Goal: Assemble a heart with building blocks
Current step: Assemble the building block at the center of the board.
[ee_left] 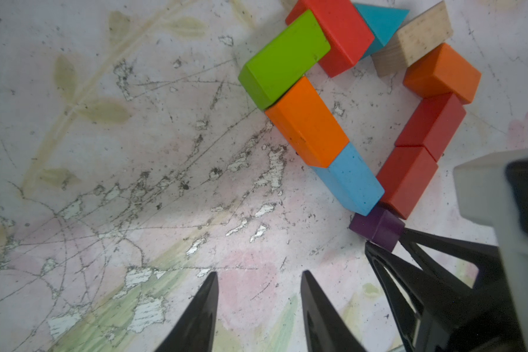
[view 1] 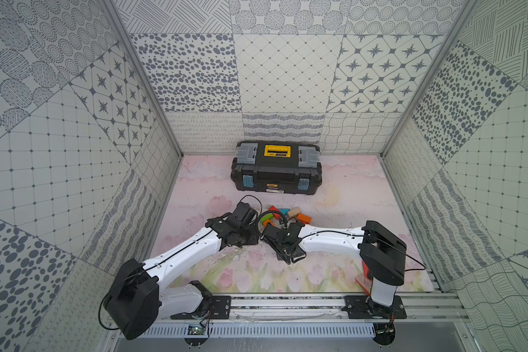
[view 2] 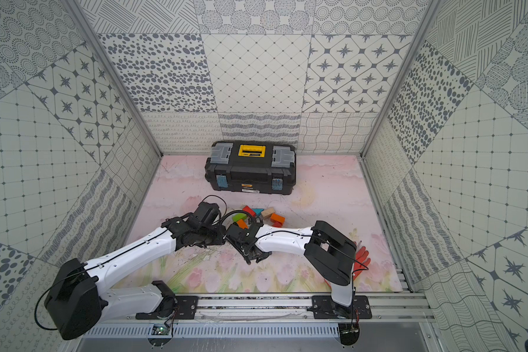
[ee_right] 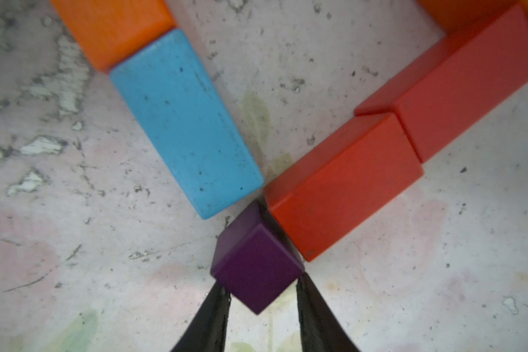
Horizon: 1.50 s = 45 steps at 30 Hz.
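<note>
Judged the likeliest mishap to be dragging the cube (ee_right: 256,262) on withdrawal of the right pincer (ee_right: 261,286). Risked twisting it, or pulling it off the tip of the heart (ee_left: 308,122), through a pad snagging on a corner. Risked also, by pressing forward instead, shoving the cube into the blue brick (ee_right: 183,122) and the red brick (ee_right: 342,189), so spreading the two lower arms of the outline. Judged a straight retreat, with jaws well parted beforehand, to be the safe course.

Saw less danger from the left pincer (ee_left: 259,274), set beside the outline with jaws apart over bare table (ee_left: 104,183), gripping nothing. Would have clipped the blue-and-orange side only by swinging toward it.

Found the cube apparently down on the table at the very tip of the heart, tucked into the angle between the ends of the blue brick and the red brick, touching or all but touching both. Found the right pincer's fingertips set against the cube's outer corners, one per side, with the cube jutting beyond them toward the heart. Could not tell from either wrist view whether clamped on the cube or slack. Noted the triangle (ee_left: 378,21) at the notch.
</note>
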Each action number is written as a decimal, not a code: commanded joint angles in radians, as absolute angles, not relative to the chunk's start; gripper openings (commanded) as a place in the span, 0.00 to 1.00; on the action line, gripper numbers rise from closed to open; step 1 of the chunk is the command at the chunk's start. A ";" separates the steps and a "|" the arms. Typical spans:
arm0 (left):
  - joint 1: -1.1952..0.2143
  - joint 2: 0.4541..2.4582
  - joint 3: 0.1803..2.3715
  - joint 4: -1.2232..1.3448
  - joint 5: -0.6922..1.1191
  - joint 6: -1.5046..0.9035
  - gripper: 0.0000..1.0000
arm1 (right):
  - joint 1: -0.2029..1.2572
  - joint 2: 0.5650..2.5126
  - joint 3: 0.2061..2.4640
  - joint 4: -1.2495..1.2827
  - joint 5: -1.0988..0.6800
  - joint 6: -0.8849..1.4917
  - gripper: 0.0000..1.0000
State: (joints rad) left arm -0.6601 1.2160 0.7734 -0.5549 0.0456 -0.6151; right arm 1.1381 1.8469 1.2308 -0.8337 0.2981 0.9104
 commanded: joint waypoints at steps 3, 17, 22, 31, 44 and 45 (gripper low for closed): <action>-0.657 1.213 0.792 -0.583 0.055 -0.582 0.44 | 1.137 1.832 1.258 -0.845 0.328 0.942 0.41; -0.658 1.223 0.804 -0.586 0.049 -0.578 0.45 | 1.137 1.833 1.291 -0.852 0.342 0.928 0.39; -0.659 1.226 0.801 -0.585 0.052 -0.576 0.45 | 1.143 1.829 1.292 -0.857 0.345 0.927 0.39; -0.657 1.216 0.799 -0.589 0.042 -0.577 0.45 | 1.190 1.772 1.221 -0.860 0.331 0.947 0.43; -0.655 1.204 0.798 -0.600 0.033 -0.576 0.45 | 1.172 1.829 1.227 -0.809 0.318 0.944 0.36; -0.654 1.204 0.797 -0.601 0.033 -0.575 0.45 | 1.169 1.831 1.228 -0.807 0.315 0.942 0.36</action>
State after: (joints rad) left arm -0.6582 1.2110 0.7902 -0.5678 0.0414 -0.5911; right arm 1.1759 1.8130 1.2179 -0.8253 0.3153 0.9180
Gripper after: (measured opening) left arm 0.450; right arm 0.362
